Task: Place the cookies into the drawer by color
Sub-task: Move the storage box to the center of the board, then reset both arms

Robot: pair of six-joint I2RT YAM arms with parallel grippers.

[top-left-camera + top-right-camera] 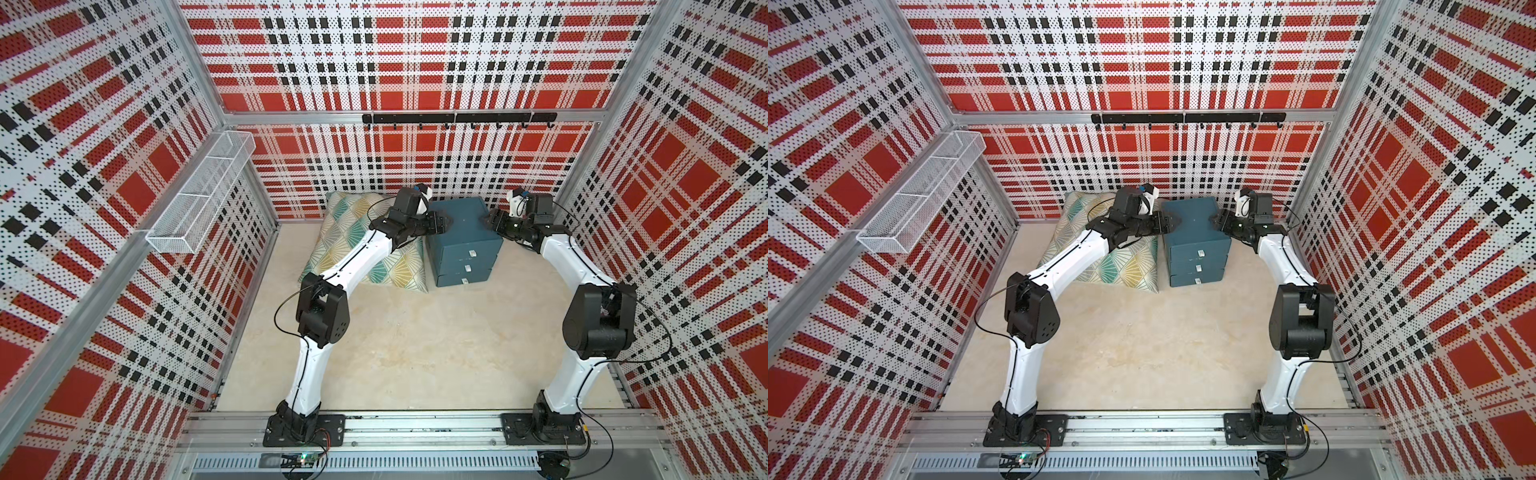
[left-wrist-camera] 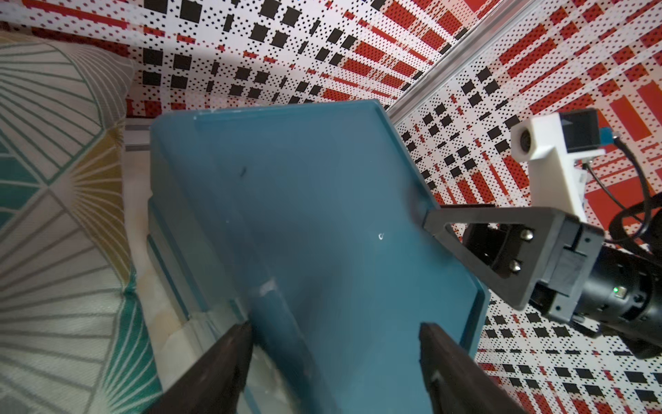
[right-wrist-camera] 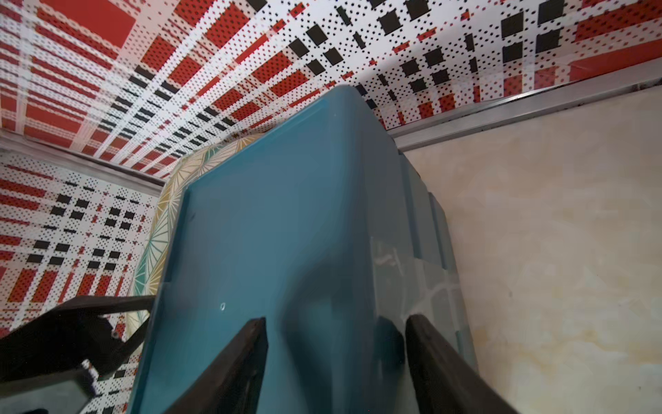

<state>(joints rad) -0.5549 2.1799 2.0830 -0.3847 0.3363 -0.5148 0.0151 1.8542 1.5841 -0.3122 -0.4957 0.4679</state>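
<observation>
Along the bottom edge of both top views, an aluminium rail (image 1: 415, 428) carries the black bases of the left arm (image 1: 316, 374) and the right arm (image 1: 575, 374), which arch up the frame toward each other. Beyond the rail, a mottled beige tabletop (image 1: 415, 345) fills the middle. Perforated walls (image 1: 395, 62) printed in red, black and white plaid close it in on three sides. A white wire basket (image 1: 199, 195) hangs at the left of the frame, and a black hook rail (image 1: 457, 118) crosses the back wall higher up. At upper centre, near the back wall, the drawer (image 1: 461, 232), a dark teal chest, stands upright. Its three fronts with small white handles (image 1: 473, 253) face the rail and look pushed in. A patterned cushion (image 1: 345, 216) lies just beside it toward the frame's left. The left gripper (image 1: 444, 222) meets the chest's top edge from the frame's left, and the right gripper (image 1: 487, 218) meets it from the right. In the left wrist view, the left gripper (image 2: 333, 326) has its jaws spread wide, straddling the rim where top and side meet. In the right wrist view, the right gripper (image 3: 335, 320) stands likewise parted over the opposite rim. Neither holds anything, and whether the fingertips press on the chest cannot be told.
</observation>
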